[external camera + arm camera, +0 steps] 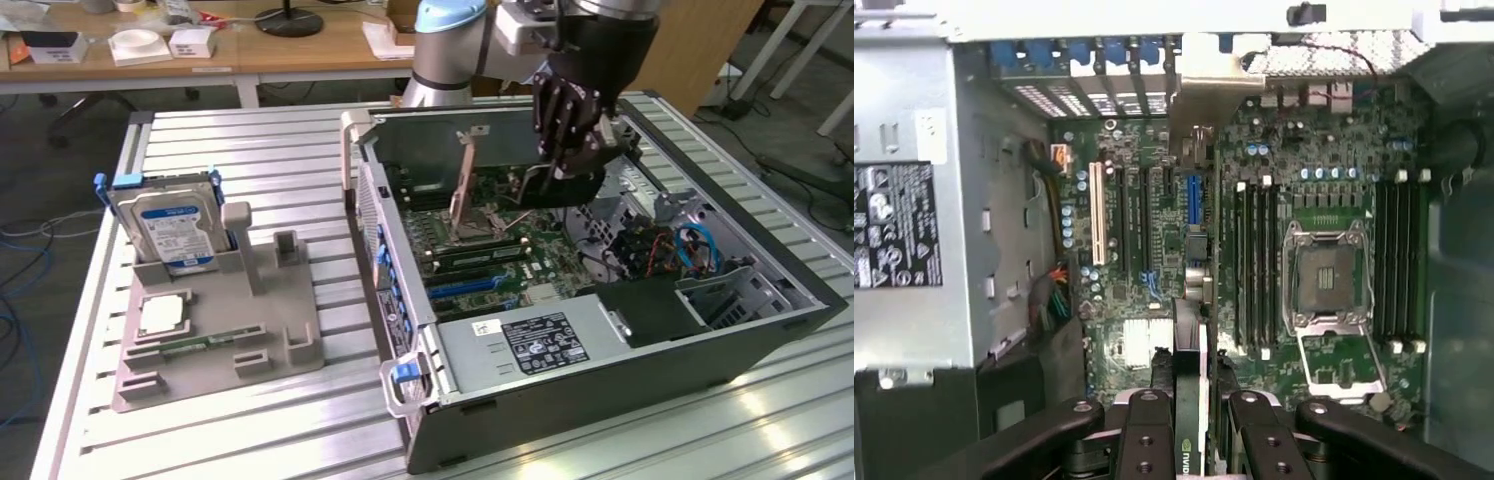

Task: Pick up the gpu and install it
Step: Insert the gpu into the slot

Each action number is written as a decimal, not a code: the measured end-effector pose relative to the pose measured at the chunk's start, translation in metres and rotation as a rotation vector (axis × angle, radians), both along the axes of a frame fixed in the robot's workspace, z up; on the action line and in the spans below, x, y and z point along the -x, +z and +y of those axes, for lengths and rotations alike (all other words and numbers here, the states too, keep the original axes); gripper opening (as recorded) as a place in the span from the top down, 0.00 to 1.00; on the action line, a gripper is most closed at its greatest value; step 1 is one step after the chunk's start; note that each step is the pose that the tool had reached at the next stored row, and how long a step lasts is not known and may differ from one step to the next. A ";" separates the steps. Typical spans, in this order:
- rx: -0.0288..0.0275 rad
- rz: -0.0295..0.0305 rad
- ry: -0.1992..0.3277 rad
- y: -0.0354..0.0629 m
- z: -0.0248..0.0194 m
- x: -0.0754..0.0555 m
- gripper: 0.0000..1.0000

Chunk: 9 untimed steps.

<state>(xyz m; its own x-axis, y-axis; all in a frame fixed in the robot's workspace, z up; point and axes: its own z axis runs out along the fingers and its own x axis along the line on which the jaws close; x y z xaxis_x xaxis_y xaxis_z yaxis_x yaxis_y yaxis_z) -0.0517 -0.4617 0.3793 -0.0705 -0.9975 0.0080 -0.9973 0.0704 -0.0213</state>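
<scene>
Table (267, 140): ribbed aluminium slats, brushed, bright glare spots nr front. PC case (641, 350): painted sheet metal outside, matt dark; inside bare grey steel, dull. PSU (534, 340): grey metal w/ glossy printed label. Motherboard (1154, 260): green PCB, semi-gloss, shiny solder pts; CPU socket (1327, 280) w/ bright metal frame. Gripper (1189, 420): black plastic/metal links, satin. Gpu (1189, 400) held in the fingers: black glossy shroud edge w/ printed logo. Parts tray (214, 340): matt grey plastic. Hard drive (171, 230): silver metal, glossy blue label. Desk (307, 50) behind: light wood, smooth.
</scene>
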 end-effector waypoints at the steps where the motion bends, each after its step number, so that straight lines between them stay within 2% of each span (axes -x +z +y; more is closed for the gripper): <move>1: 0.0020 0.0001 -0.003 -0.0019 0.0001 0.002 0.74; 6: 0.0022 0.0004 0.010 -0.0109 0.0001 0.014 0.74; 9: 0.0023 0.0056 0.019 -0.0147 0.0001 0.017 0.74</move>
<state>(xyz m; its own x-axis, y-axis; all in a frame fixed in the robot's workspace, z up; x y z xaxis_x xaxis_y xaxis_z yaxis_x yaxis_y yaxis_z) -0.0692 -0.4616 0.3645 -0.0512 -0.9986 0.0106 -0.9986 0.0510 -0.0158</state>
